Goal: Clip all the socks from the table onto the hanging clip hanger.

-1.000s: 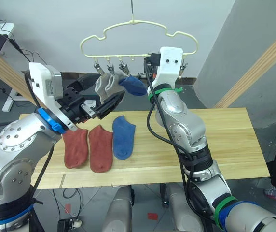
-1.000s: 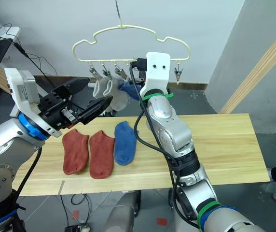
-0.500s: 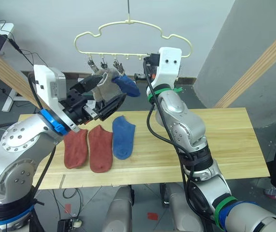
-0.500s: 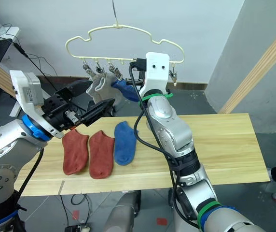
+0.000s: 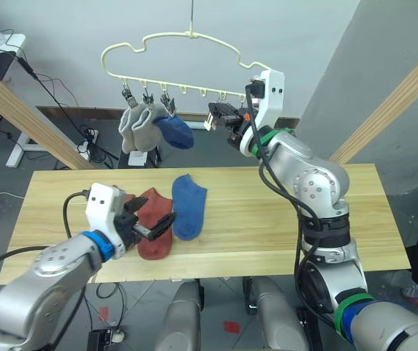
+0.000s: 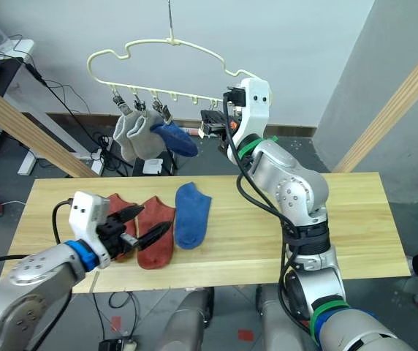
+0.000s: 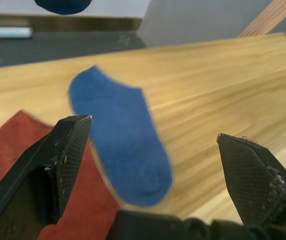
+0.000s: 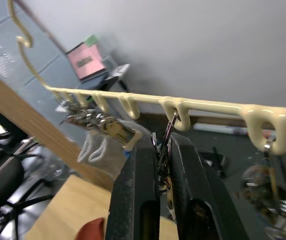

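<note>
The left pincer [image 5: 150,223], wide open, has dropped from the hanger [image 5: 169,45] to the counter's [image 5: 282,219] front-left socks: two red [image 5: 154,230], one blue [image 5: 187,206]. The right pincer [image 8: 159,150] pinches a clip [image 8: 167,135]; three socks [image 5: 147,126] already hang.

Light-wood plank table [image 5: 289,219], seen from above along its length, its right half bare. Three socks lie flat on the left half, side by side with toes toward the near edge: a blue sock [image 5: 188,205], a rust-red sock [image 5: 156,223] just beside it, and a second rust-red sock [image 6: 115,207] further left, largely hidden behind the robot's arm. The blue and the nearer red sock touch or nearly touch along their edges.
</note>
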Action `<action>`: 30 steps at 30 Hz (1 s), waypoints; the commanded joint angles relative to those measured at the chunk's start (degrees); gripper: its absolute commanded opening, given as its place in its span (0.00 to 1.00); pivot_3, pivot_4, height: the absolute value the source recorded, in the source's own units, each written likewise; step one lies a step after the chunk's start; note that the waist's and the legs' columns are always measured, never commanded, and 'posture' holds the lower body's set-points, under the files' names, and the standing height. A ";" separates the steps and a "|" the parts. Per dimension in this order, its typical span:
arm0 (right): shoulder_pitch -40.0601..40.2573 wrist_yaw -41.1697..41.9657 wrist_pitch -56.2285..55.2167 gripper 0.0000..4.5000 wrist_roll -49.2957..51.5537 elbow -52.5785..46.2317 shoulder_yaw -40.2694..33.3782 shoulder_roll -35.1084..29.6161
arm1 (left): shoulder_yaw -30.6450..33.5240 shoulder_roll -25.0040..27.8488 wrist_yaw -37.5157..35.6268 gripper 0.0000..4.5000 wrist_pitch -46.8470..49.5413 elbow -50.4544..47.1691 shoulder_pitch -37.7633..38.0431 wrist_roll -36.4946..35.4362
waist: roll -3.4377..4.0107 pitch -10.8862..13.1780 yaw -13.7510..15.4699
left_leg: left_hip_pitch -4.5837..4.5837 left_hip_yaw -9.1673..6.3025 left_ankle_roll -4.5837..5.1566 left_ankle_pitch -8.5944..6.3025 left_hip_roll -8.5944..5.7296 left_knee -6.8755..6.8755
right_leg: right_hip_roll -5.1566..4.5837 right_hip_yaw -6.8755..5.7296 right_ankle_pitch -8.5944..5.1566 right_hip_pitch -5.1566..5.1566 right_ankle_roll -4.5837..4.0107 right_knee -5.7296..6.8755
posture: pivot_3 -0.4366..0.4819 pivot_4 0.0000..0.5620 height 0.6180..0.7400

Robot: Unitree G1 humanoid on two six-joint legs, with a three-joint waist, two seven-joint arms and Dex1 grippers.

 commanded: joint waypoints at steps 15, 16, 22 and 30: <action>-4.53 7.96 4.03 0.00 5.11 -1.47 -2.53 -5.36 | -10.71 -11.11 -9.40 1.00 -15.11 46.17 -26.83 17.16 | 0.00 0.08 -1.36 | -0.06 0.18 0.01 0.00 -0.04 -0.01 | -0.05 0.07 0.01 -0.12 -0.01 0.10 | 0.47 0.72 1.00; -4.50 7.71 4.10 0.00 5.04 -1.62 -2.56 -5.39 | -11.13 -11.39 -10.97 1.00 -16.32 49.04 -28.02 17.86 | 0.00 0.08 -1.47 | -0.06 0.18 0.01 0.00 -0.03 -0.01 | -0.05 0.07 0.01 -0.13 -0.01 0.09 | 0.47 0.72 1.00; -4.41 6.87 5.01 0.00 5.26 -2.69 -2.65 -5.62 | -11.34 -12.53 -13.85 1.00 -22.43 64.47 -34.70 22.43 | -0.01 0.08 -1.60 | -0.07 0.16 0.01 0.00 -0.02 -0.01 | -0.08 0.05 0.01 -0.16 -0.01 0.11 | 0.45 0.70 1.00; -4.05 6.12 5.65 0.00 4.79 -3.91 -2.82 -5.74 | -12.12 -12.55 -19.20 0.73 -20.04 59.31 -30.95 22.93 | -0.01 0.07 -1.90 | -0.05 0.16 0.01 0.00 -0.01 -0.01 | -0.10 0.11 0.02 -0.16 -0.01 0.13 | 0.45 0.69 1.00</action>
